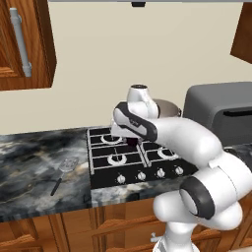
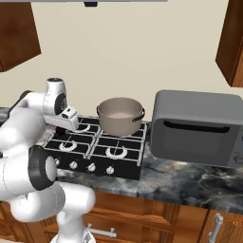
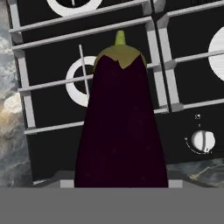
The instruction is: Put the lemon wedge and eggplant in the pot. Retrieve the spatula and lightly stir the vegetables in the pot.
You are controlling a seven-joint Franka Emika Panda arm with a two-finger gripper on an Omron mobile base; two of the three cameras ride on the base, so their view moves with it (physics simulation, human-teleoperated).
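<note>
Inspector: The eggplant (image 3: 121, 127) sits between the jaws, held above the stove (image 1: 129, 162). In the hand view its green cap points away, burner grates and a knob (image 3: 202, 141) below it. The gripper (image 1: 132, 141) hangs over the left burners.

Second: And the destination?

Inspector: The pot (image 2: 120, 116) stands on the rear right burner, just beside the grey appliance (image 2: 199, 127). The carry, in my judgement, calls for lifting enough to clear the rim, travelling right and back, then releasing low over the pot's middle so the eggplant does not bounce out.

Second: What differs between views?

Inspector: The right base view gives the pot's pale interior, where I can make out no lemon wedge. In the left base view the arm covers most of the pot, yet that view shows the spatula (image 1: 64, 173) lying on the counter (image 1: 39, 157) left of the stove, well apart from the gripper.
</note>
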